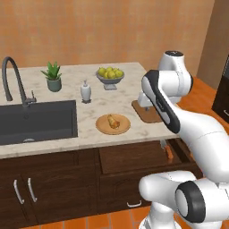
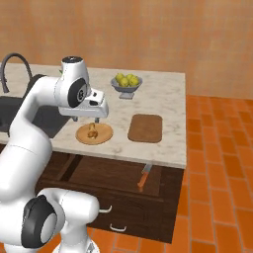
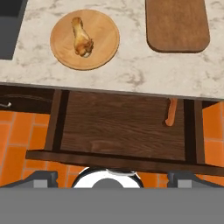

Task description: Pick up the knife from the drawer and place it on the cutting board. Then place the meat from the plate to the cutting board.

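While the drawer [image 3: 122,127] stands pulled out, the knife [image 3: 171,111] lies at its right side, partly under the worktop [image 3: 131,74] edge — the fingers [image 3: 43,177] are spread wide and hold nothing. Reaching down, they could bump that edge, or push the knife away.

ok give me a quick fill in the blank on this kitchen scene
1. The meat lies on the ____.
2. The knife lies at one side of the open ____.
3. The cutting board has ____ on it.
4. The bowl holds yellow-green ____.

Missing words: plate; drawer; nothing; fruits
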{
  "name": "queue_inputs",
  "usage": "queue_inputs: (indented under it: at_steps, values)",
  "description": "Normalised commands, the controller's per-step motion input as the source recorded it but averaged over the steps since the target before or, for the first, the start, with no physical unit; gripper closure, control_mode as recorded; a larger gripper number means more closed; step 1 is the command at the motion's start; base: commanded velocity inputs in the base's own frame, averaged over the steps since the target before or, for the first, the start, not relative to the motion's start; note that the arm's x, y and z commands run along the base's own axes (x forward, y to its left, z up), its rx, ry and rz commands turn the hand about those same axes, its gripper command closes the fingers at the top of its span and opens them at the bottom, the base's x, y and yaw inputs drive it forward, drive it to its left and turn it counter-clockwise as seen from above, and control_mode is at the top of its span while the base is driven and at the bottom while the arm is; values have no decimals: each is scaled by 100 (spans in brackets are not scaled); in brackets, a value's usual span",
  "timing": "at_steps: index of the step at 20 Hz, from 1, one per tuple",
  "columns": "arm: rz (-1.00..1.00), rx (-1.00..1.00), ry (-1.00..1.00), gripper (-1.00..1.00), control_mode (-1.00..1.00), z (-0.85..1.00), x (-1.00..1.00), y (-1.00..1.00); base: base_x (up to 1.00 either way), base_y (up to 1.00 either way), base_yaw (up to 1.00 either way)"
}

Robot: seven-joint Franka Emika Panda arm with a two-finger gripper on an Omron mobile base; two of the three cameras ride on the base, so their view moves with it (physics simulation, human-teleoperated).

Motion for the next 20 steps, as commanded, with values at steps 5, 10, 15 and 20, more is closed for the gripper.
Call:
queue_inputs:
  at_steps: [5,10,15,20]
  values:
    - [0,0,0,-100,100,0,0,0,-10,0,0]
    - [0,0,0,-100,100,0,0,0,-32,0,0]
    - [0,0,0,-100,100,0,0,0,-4,0,0]
    - [0,0,5,-100,-100,-83,0,-25,0,0,0]
